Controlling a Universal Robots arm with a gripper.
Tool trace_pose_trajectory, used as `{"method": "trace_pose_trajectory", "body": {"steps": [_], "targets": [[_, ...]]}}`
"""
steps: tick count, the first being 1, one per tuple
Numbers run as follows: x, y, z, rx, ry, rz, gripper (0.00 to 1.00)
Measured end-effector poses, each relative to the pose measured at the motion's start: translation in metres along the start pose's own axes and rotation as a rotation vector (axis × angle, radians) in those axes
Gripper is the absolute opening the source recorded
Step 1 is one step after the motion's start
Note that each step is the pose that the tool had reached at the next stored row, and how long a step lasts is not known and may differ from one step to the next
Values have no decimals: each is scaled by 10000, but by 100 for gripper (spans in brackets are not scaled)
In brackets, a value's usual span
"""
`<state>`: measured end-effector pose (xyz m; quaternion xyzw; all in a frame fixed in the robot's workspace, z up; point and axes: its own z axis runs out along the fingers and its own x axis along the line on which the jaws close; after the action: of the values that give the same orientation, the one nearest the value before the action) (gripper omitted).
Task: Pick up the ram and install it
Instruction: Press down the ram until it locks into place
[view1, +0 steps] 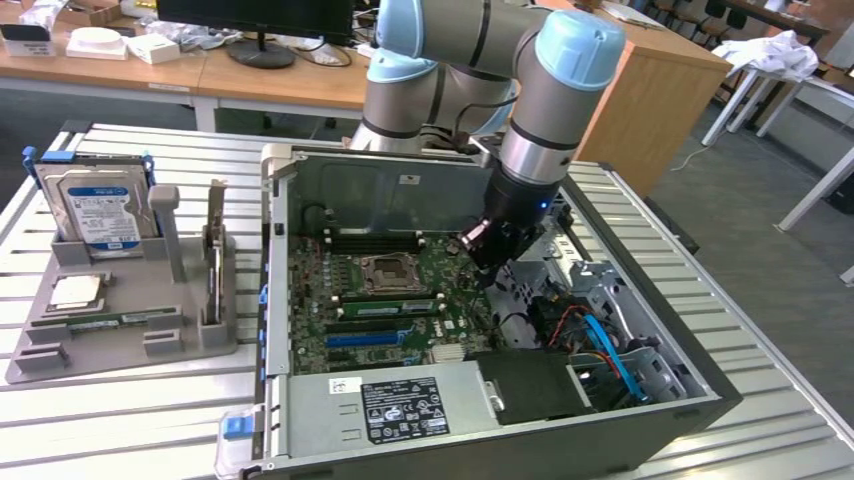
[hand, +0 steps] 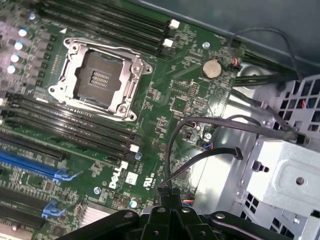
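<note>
The ram (view1: 114, 321) is a thin green stick lying flat in the grey holder (view1: 80, 355) on the table, at the exterior view's left. My gripper (view1: 487, 255) hangs inside the open computer case (view1: 694, 400), far from the ram, over the motherboard's (view1: 314, 290) right side. In the wrist view the gripper (hand: 172, 212) is shut, with nothing between its black fingers. It hovers above the motherboard (hand: 165, 105), near a black cable (hand: 200, 156). One of the black memory slots (hand: 65, 120) beside the processor socket (hand: 100, 80) already holds a green stick; the others look empty.
A silver hard drive (view1: 100, 215) stands upright in the holder, with a square silver processor chip (view1: 76, 292) in front of it and an upright board (view1: 214, 265) beside it. Black and blue cables (view1: 601, 345) and a metal bracket (hand: 285, 172) crowd the case's right side.
</note>
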<state>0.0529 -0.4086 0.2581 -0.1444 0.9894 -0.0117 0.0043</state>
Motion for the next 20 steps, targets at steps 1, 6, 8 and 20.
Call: {"method": "trace_pose_trajectory", "body": {"steps": [1, 6, 8, 20], "targets": [[0, 0, 2, 0, 3, 127, 10], [0, 0, 10, 3, 17, 718, 10], [0, 0, 13, 5, 23, 958, 10], [0, 1, 35, 12, 59, 2444, 10]]}}
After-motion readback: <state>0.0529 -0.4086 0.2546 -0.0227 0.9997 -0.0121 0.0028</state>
